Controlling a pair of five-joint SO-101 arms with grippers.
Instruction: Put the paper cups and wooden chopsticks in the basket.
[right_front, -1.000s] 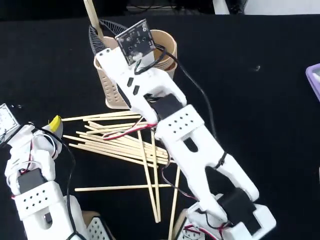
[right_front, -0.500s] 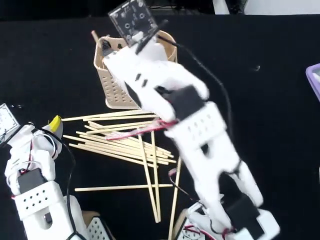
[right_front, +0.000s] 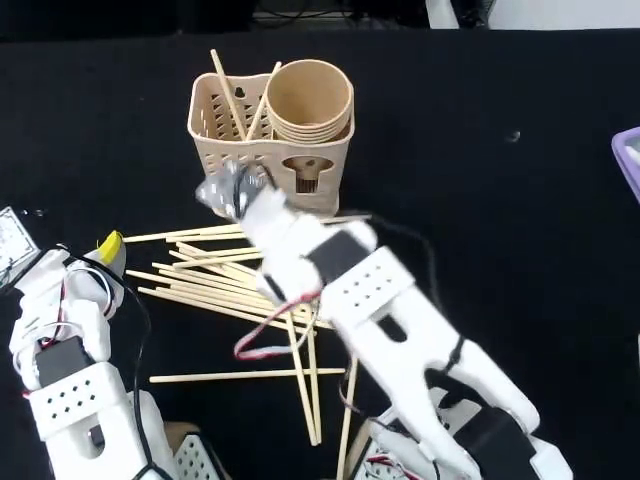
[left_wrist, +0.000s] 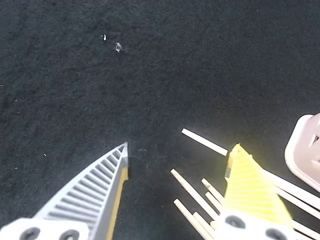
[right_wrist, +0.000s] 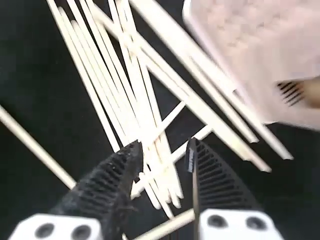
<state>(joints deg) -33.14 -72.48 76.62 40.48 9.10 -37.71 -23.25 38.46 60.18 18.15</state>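
I see a beige perforated basket (right_front: 232, 170) standing upright on the black worktop (right_front: 500, 250). A nested stack of tan paper cups (right_front: 310, 100) sits mouth up in its right-hand compartment. In the left compartment two pale wooden chopsticks (right_front: 228, 95) stand on end. One leans away from the cups and the other leans toward them. The loose chopsticks (right_front: 215, 288) are thin, straight, light-coloured sticks lying flat on the worktop in front of the basket. Most form a fan whose long axes run side to side across the high view, slanting slightly nearer toward the right. Several cross that fan and point toward the near edge, and one lies alone crosswise, nearer to me. The right arm (right_front: 400, 330) reaches over this pile, its jaws spread a little just above the sticks and pinching nothing. The left arm (right_front: 60, 350) sits at the left end of the fan, its jaws spread wide over bare worktop beside the stick ends.
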